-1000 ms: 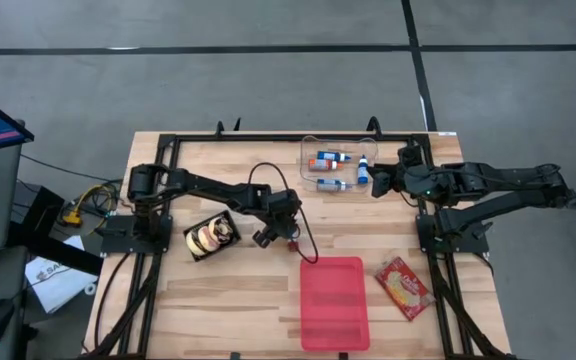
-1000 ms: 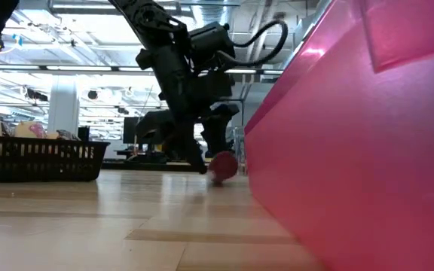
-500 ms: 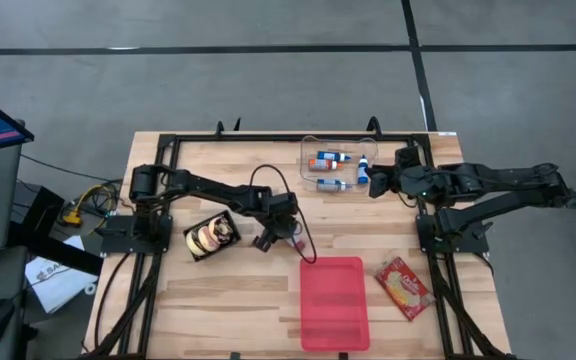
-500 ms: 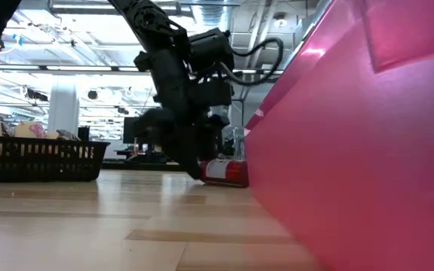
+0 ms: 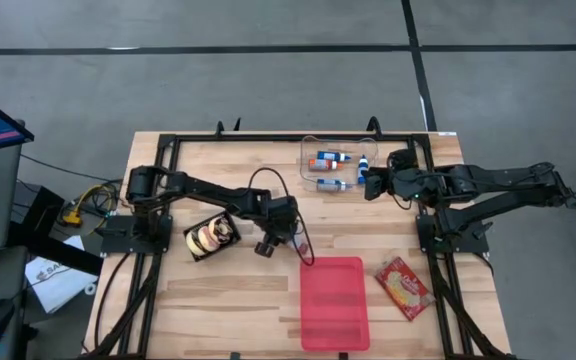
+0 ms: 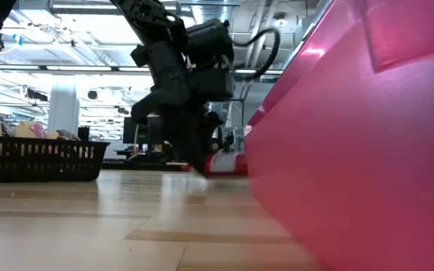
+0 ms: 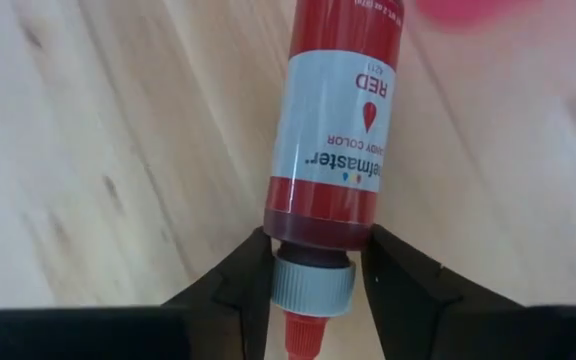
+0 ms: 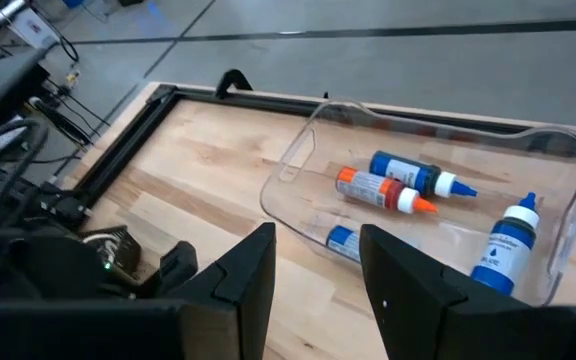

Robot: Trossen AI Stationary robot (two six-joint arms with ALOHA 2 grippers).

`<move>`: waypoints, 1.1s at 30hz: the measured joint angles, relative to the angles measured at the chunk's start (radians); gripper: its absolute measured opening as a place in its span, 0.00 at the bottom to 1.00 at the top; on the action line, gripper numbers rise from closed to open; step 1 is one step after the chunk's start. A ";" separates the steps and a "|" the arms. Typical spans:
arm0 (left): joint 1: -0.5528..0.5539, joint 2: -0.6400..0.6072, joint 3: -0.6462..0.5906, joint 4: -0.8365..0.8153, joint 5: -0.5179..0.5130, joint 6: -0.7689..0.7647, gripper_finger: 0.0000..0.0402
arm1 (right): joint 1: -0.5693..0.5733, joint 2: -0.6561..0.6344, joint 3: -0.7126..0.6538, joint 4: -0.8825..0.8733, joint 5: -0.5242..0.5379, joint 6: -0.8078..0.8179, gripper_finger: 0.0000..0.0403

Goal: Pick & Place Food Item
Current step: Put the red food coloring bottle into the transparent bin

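Note:
A red food colouring bottle (image 7: 338, 130) with a grey cap lies on its side on the wooden table (image 5: 228, 300), just beyond the far left corner of the pink tray (image 5: 333, 300). My left gripper (image 5: 276, 238) points steeply down over the bottle and is shut on its cap end; the low view shows the bottle (image 6: 226, 163) behind the fingers. My right gripper (image 5: 370, 185) hangs open above the table beside a clear container (image 5: 338, 167). That container holds several blue and orange bottles. My left gripper pinches the red bottle at its shoulder (image 7: 318, 222), just behind the grey cap, one finger (image 7: 243, 285) on each side. The fingers come steeply from above and lie across the bottle. The bottle rests lengthwise on the table, its cap toward the gripper.
A black basket (image 5: 211, 236) of round food items sits left of the left gripper. A red snack packet (image 5: 404, 285) lies right of the pink tray. In the low view the tray's wall (image 6: 353, 150) fills the right side. The near left of the table is bare wood.
My left gripper has rolled its wrist and drawn its fingers in around the red bottle. In the low view the bottle has turned about on the table, from end-on to lying sideways.

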 joint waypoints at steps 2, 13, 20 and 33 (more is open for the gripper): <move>-0.002 -0.032 0.000 0.019 -0.009 -0.034 0.31 | 0.000 0.002 0.000 0.001 -0.001 -0.001 0.35; 0.080 -0.225 0.005 0.453 -0.037 -0.419 0.30 | 0.000 0.001 0.000 0.009 0.005 -0.007 0.35; 0.191 -0.125 0.132 0.468 -0.092 -0.552 0.30 | -0.001 0.001 0.000 0.086 0.014 -0.057 0.35; 0.325 0.166 0.492 0.201 -0.097 -0.550 0.30 | -0.001 0.001 0.000 0.127 0.015 -0.069 0.35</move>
